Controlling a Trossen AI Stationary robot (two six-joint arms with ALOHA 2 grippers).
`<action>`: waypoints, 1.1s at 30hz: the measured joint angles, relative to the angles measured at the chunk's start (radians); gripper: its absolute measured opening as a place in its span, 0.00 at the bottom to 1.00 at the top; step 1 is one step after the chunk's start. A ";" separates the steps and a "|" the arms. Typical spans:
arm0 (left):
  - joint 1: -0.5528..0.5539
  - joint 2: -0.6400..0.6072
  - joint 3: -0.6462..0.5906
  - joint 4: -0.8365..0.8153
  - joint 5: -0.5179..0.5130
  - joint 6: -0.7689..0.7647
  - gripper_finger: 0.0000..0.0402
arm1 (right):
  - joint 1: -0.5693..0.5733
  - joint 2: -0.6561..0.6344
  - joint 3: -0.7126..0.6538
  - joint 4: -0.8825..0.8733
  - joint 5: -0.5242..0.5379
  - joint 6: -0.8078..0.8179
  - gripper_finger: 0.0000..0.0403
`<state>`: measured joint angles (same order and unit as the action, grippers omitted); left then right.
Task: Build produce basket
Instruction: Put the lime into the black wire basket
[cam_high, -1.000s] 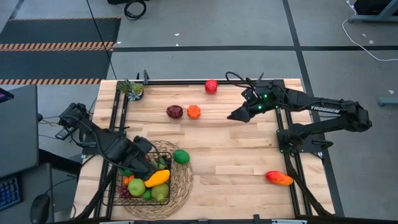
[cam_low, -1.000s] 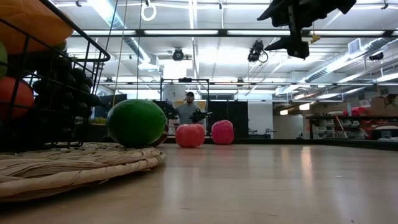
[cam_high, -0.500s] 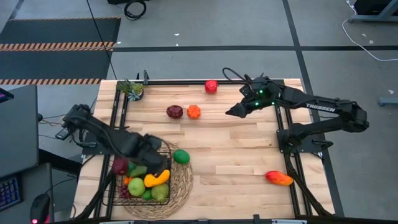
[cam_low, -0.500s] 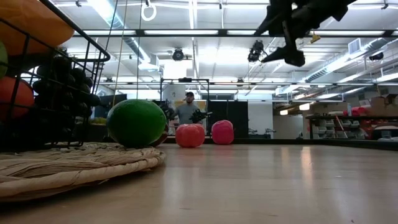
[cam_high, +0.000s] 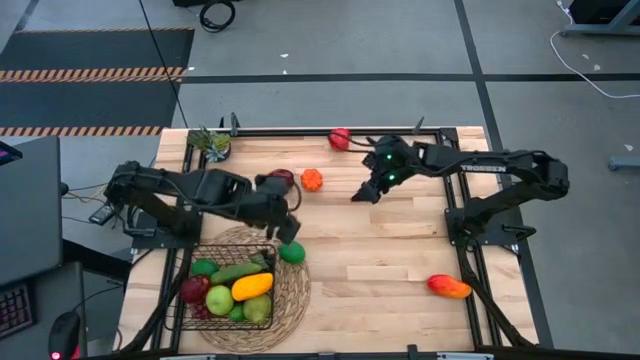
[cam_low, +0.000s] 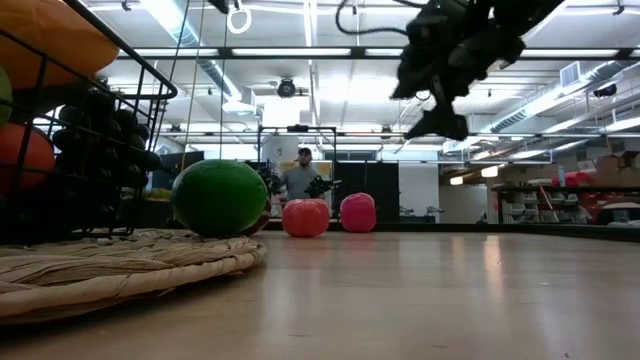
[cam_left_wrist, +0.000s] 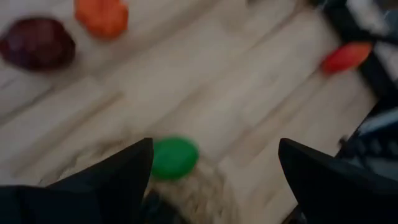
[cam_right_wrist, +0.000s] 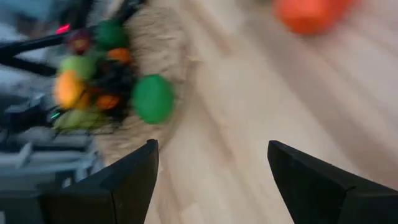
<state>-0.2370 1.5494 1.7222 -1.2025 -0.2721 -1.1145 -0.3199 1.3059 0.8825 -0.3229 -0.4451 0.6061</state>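
Observation:
The black wire basket (cam_high: 200, 312) stands on a round woven mat and holds several fruits, among them a yellow squash (cam_high: 252, 287). A green lime (cam_high: 292, 252) rests at the mat's far right edge; it also shows in the left wrist view (cam_left_wrist: 174, 157) and the low view (cam_low: 220, 198). My left gripper (cam_high: 289, 230) is open and empty, just above and beyond the lime. My right gripper (cam_high: 359, 194) is open and empty, in the air right of the orange fruit (cam_high: 312, 179). A dark red fruit (cam_high: 281, 177), a red apple (cam_high: 340, 138) and a mango (cam_high: 449, 287) lie on the table.
A small potted plant (cam_high: 212, 142) stands at the far left corner. The woven mat (cam_high: 292, 295) lies under the basket at the near left. Bare wood lies in the table's middle and near right. A person stands far behind the table in the low view (cam_low: 303, 172).
My left gripper has risen out of the basket and gone toward the table's far and right side, to above the green lime. A dark red fruit now lies in the basket's left part. My right gripper has gone toward the table's left edge and slightly nearer.

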 joint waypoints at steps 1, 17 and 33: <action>0.010 0.000 0.000 0.025 -0.014 0.001 0.88 | 0.018 0.013 0.000 0.035 -0.012 -0.002 0.75; -0.016 0.000 0.000 0.250 -0.017 0.061 0.88 | 0.322 0.225 0.000 0.269 0.120 0.046 0.75; -0.002 0.178 -0.002 0.205 0.115 0.172 0.88 | 0.269 0.031 0.000 -0.172 0.144 -0.115 0.75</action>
<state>-0.2386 1.7274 1.7206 -0.9974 -0.1572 -0.9423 -0.0506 1.3371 0.8822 -0.4953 -0.3011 0.4915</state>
